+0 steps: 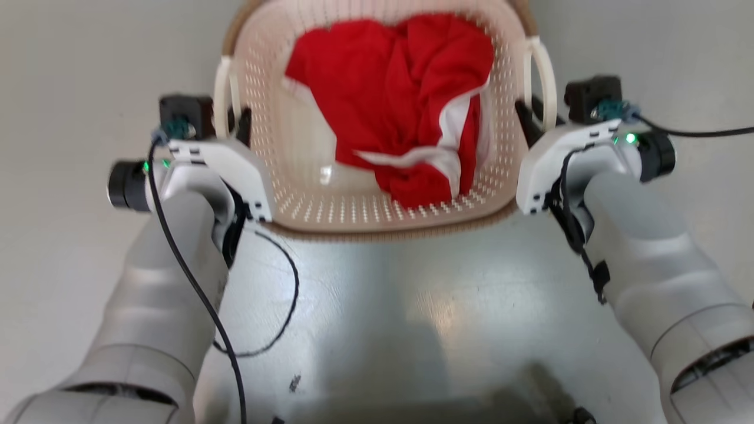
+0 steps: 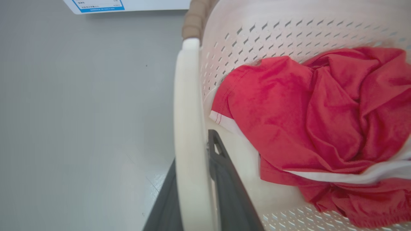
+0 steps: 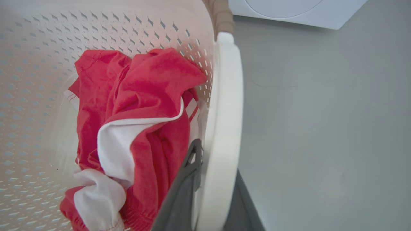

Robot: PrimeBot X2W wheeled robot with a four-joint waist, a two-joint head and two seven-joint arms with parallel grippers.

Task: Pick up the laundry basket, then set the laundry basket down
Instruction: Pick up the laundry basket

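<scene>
Far rim of the laundry basket (image 1: 294, 147) past the head view's top edge; label (image 2: 96, 4) print illegibly small.

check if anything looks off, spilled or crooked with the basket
Nothing stands out. The basket sits square between the arms, with jaws shut on the left handle and the right handle. The red and white cloth lies wholly inside, none over the rim.

Glossy grey floor (image 1: 70, 59), white appliance (image 3: 289, 11)

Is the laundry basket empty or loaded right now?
Loaded: a crumpled red-and-white garment lies inside the laundry basket, covering much of its floor.
</scene>
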